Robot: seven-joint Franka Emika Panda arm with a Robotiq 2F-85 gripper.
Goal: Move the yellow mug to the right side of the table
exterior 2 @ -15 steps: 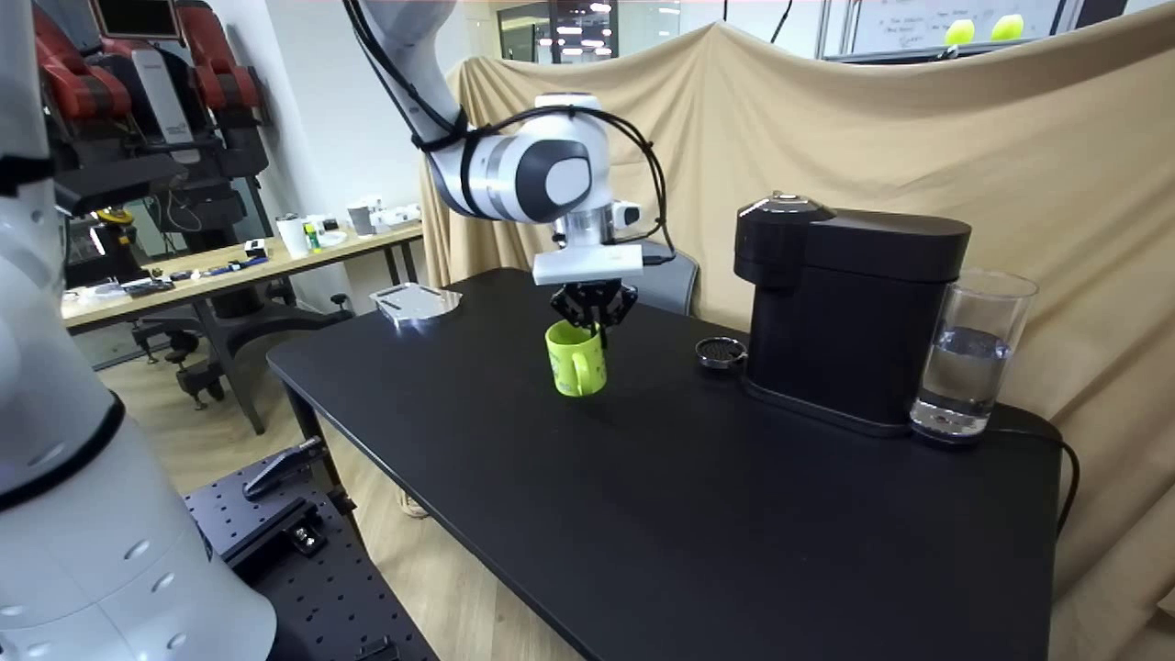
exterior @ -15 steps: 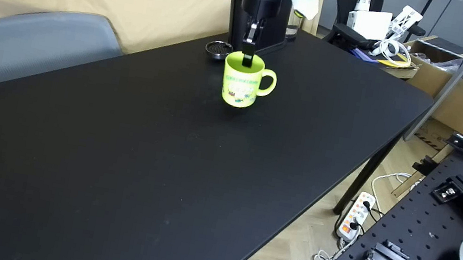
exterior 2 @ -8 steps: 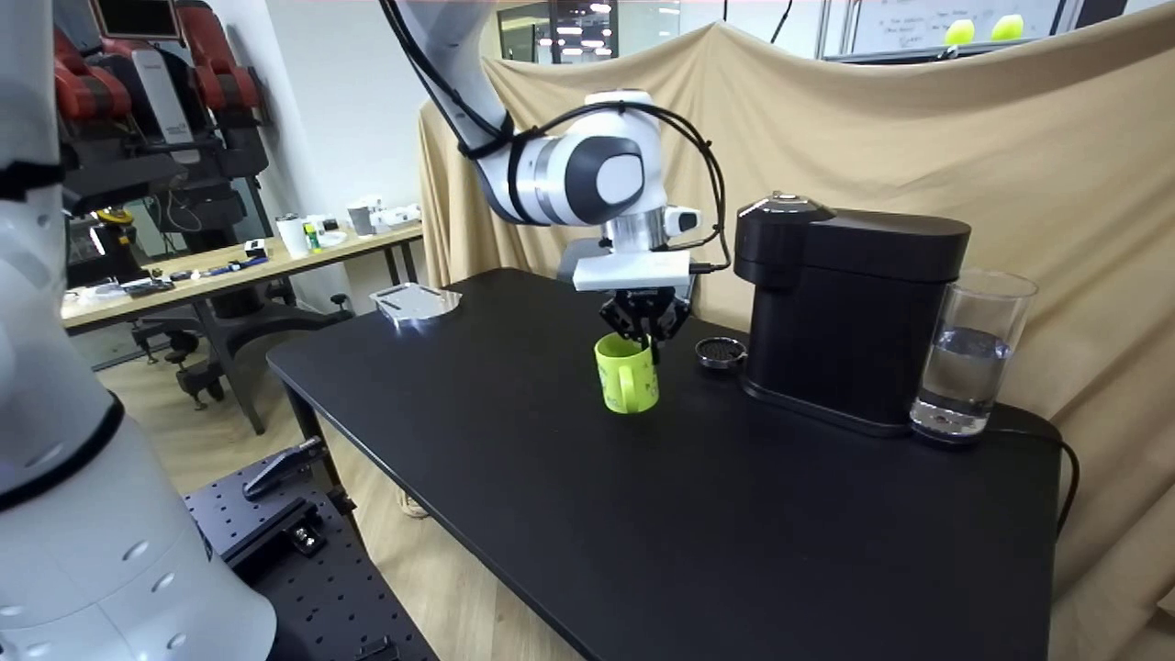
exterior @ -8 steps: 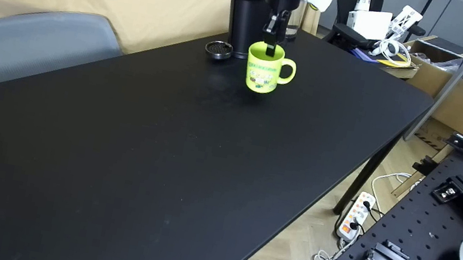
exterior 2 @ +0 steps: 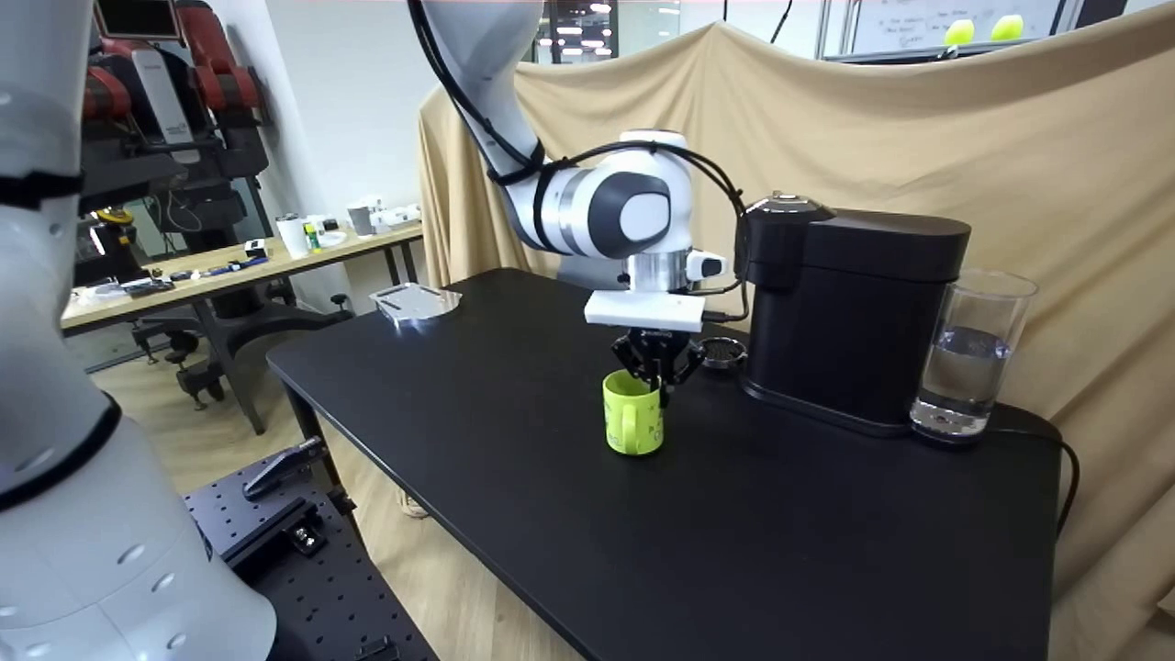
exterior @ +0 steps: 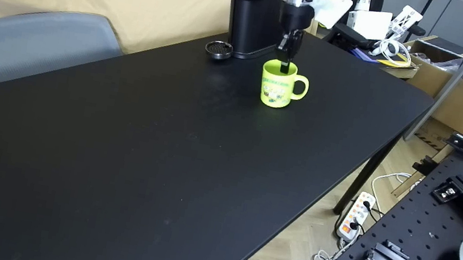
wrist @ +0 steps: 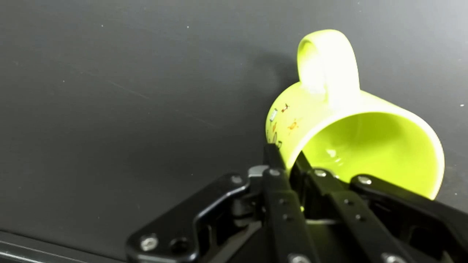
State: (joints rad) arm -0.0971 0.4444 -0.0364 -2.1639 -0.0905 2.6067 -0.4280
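While the gripper [wrist: 287, 151] pinches its wall, one finger [wrist: 301, 166] inside and one outside, the mug [exterior: 275, 88] is upright over the table [exterior: 135, 170], near the black machine [exterior 2: 844, 349]; from where I stand, I can't tell whether its base touches.

Mug [exterior: 275, 89]: yellow-green inside and out; side printed with small multicoloured figures, orange and red among them.
Table [exterior: 137, 156]: plain black.
Gripper [wrist: 287, 155]: black.
Robot arm [exterior 2: 500, 87]: white, with black bands and a dark grey joint cover.
Coffee machine [exterior 2: 844, 330]: black.
Cloth [exterior 2: 826, 128]: plain beige.
Chair [exterior: 28, 49]: blue-grey.
Perforated board [exterior: 408, 225]: black, dotted with holes in rows.
Power strip [exterior: 355, 216]: white and orange.
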